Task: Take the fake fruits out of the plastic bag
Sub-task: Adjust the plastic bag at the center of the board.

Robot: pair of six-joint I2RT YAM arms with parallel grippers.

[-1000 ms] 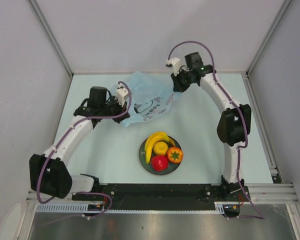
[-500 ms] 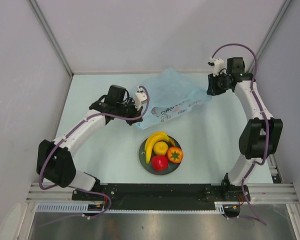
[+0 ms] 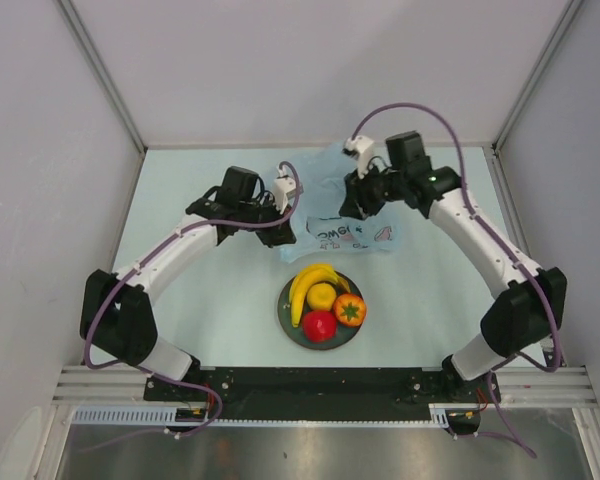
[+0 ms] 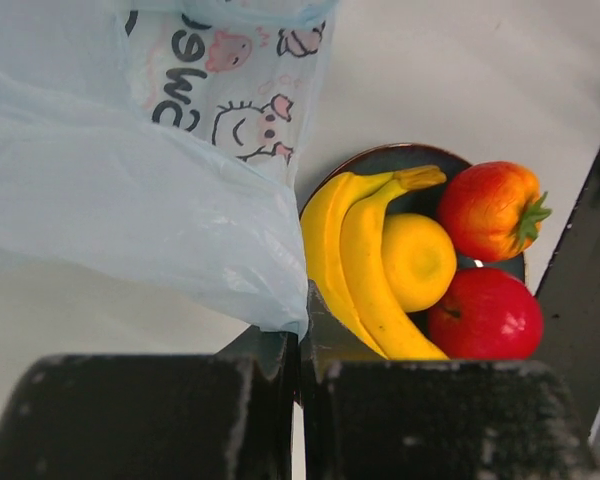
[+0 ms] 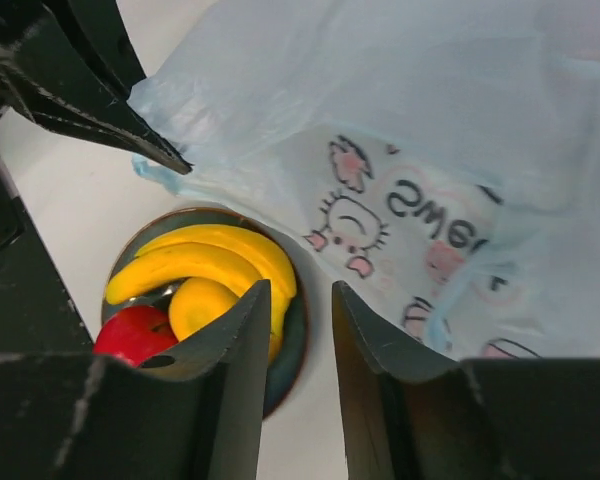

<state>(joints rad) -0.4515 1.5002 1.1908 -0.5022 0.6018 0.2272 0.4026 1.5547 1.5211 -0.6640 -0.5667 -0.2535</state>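
Note:
The light-blue plastic bag hangs crumpled between my grippers, its white cartoon panel facing up. My left gripper is shut on the bag's edge. My right gripper is open and empty; it hovers over the bag, with the plate below it. On the dark teal plate lie the banana bunch, the yellow round fruit, the red apple and the orange fruit. They also show in the left wrist view: banana bunch, apple. The dark purple ball is not in view.
The plate stands near the table's front middle, just in front of the bag. Grey walls close the table at the back and both sides. A black rail runs along the near edge by the arm bases.
My right gripper has swung from the far right back toward the middle. The bag, stretched wide half a second ago, is now bunched between the grippers. My left gripper has shifted slightly right.

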